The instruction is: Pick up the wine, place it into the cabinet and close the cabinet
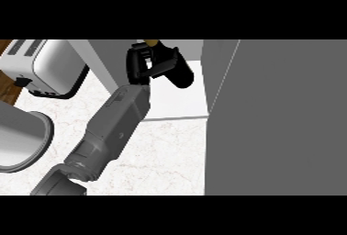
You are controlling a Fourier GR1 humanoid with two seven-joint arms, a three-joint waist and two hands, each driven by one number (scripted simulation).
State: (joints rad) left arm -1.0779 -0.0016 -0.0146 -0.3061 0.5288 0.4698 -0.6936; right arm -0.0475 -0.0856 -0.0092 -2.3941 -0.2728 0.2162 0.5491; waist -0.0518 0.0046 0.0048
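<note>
a toaster point(42, 66) sits at the far left of the marbled counter point(169, 156). the left hand point(142, 62) has its fingers point(136, 55) clenched around the dark wine point(177, 69), holding it inside the open cabinet point(177, 98), whose grey door point(278, 119) stands to the right.

Soft, even light fills the scene, with no glare. The white marbled counter point(169, 151) is the brightest surface. The large grey cabinet door point(278, 119) at the right is flat and dim. A faint shadow lies under the white toaster point(44, 66) at upper left. Edges look straight, undistorted.
</note>
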